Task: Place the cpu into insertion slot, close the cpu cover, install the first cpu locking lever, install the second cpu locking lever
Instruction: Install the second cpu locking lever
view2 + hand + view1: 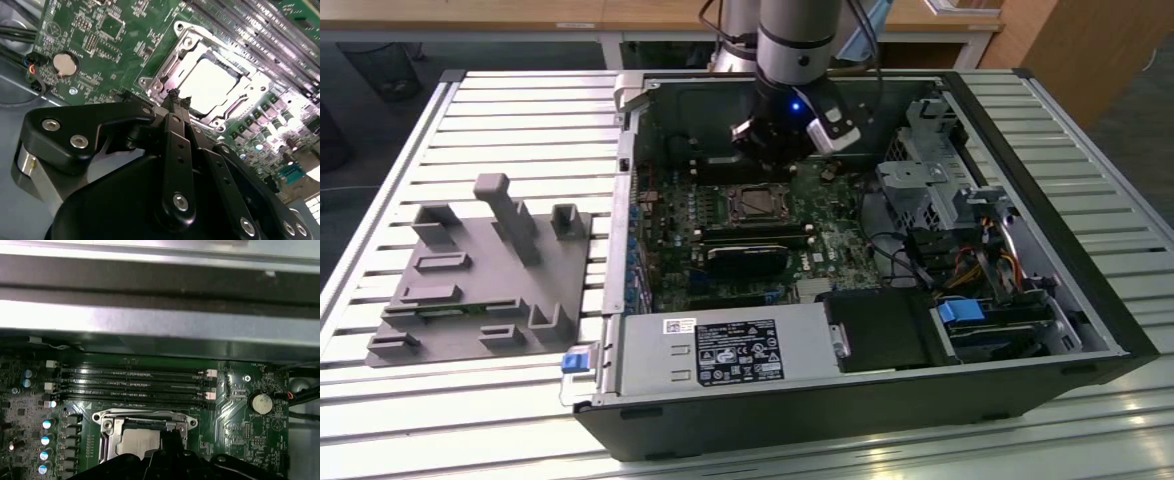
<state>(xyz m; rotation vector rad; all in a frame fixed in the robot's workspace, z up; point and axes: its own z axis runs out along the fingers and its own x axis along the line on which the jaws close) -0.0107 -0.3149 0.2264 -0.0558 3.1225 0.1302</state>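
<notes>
In the exterior view, going from the exterior view's left, a grey fixture tray (487,275) rests on the slatted table (400,420), well apart from the open computer case (1067,330). Inside the case the green motherboard (834,245) lies flat, and the insertion slot (755,204) sits near its middle, with the arm's gripper (781,150) hanging just beyond it toward the case's far wall. In the second wrist view the gripper (176,97) has its black fingertips (172,95) drawn together with nothing between them, their ends just at the near corner of the socket frame. The cpu (212,82) already lies in the socket, its bright metal top showing through the window of the cpu cover (167,67), which looks to be folded flat over it. The first wrist view shows the same: the cpu (140,442) sits framed by the cpu cover (145,416), directly ahead of the fingertips, with the long memory slots (135,385) running crosswise beyond it. I judge the chip and cover steps done; whether either locking lever is latched I cannot tell.
</notes>
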